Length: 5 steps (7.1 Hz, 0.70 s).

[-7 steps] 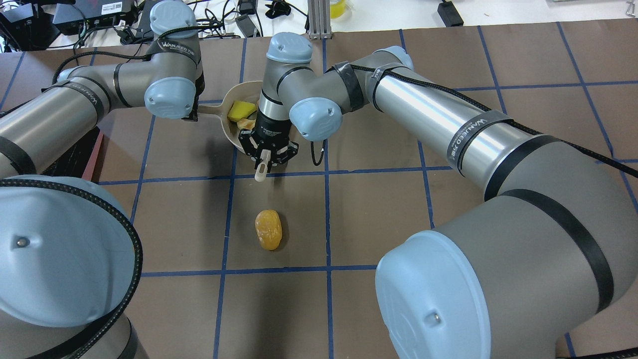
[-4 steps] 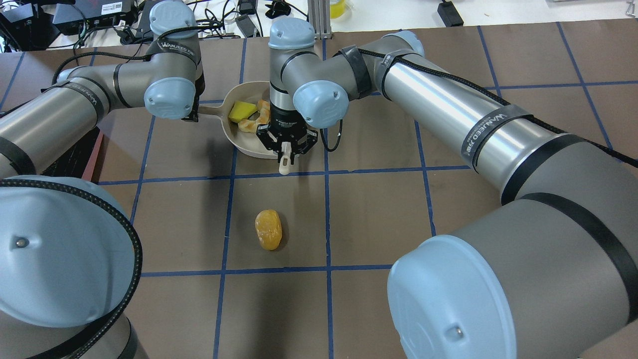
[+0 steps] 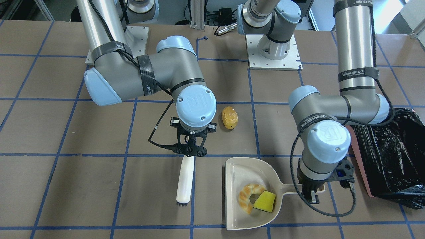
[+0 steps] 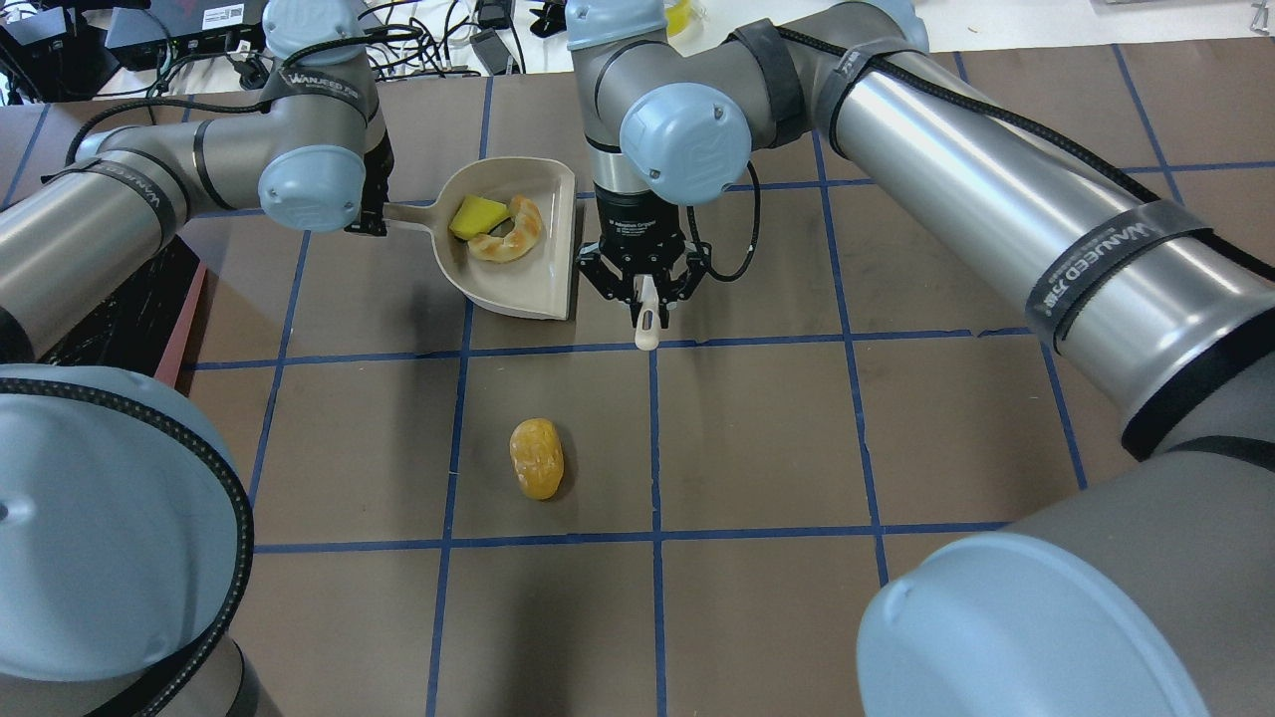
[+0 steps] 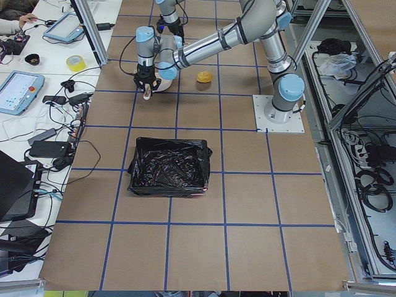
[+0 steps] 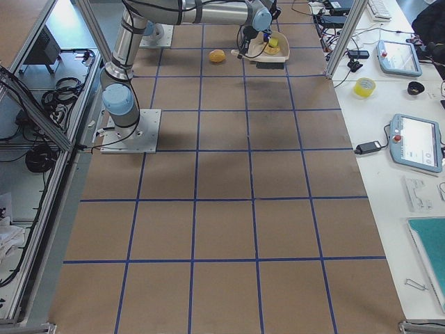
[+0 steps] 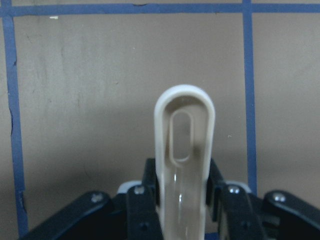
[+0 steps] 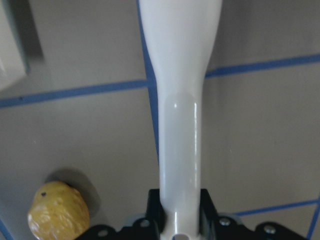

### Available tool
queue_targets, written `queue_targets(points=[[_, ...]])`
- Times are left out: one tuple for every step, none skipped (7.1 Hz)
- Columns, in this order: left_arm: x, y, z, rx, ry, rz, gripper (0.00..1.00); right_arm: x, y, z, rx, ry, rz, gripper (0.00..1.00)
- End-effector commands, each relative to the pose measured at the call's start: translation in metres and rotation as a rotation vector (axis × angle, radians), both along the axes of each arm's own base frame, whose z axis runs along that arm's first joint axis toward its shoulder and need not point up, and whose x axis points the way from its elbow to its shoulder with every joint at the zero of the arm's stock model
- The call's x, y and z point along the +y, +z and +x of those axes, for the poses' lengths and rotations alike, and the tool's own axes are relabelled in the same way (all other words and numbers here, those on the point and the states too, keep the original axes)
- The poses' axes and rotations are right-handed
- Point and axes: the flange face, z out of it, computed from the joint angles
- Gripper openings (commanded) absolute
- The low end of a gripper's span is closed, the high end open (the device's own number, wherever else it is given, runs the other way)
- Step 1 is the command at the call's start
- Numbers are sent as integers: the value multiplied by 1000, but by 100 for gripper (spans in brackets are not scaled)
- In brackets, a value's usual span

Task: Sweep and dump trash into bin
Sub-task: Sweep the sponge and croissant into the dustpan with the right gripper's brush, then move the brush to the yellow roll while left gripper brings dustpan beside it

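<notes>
The potato-like oval [image 4: 537,458] lies alone on the table, also visible in the right wrist view [image 8: 57,210]. The bread crescent [image 4: 508,231] and the yellow sponge [image 4: 476,216] lie inside the beige dustpan [image 4: 518,289]. My left gripper [image 4: 369,214] is shut on the dustpan's handle [image 7: 184,145]. My right gripper [image 4: 645,299] is shut on a white brush [image 3: 185,181], just right of the dustpan's open mouth and beyond the potato. The bin [image 3: 385,156], pink with a black bag, stands on my left, beside the left arm.
The table is brown with blue tape grid lines. Cables, tablets and tape rolls lie on the white bench [image 5: 43,80] past the table's far edge. The arm bases [image 3: 274,49] stand on plates at my side of the table.
My right gripper has carried the brush out of the dustpan to the right of its mouth. The left arm and dustpan have shifted slightly left. The potato has not moved.
</notes>
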Motion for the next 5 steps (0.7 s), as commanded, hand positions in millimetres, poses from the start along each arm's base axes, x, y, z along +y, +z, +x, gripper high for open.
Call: queue_targets(points=[[9,16,98,54,22,1,0,64,19,-3,49,-36,81,14],[24,21,139,42,-39,23,0,109,19,0,55,-52,105,12],[46,27,154,39,-40,37,0,142,20,-3,28,-69,139,11],[77,18,144,46,-38,60,0,174,15,6,-29,-96,194,8],[107,16,131,37,-33,45,0,200,6,16,5,-119,195,6]])
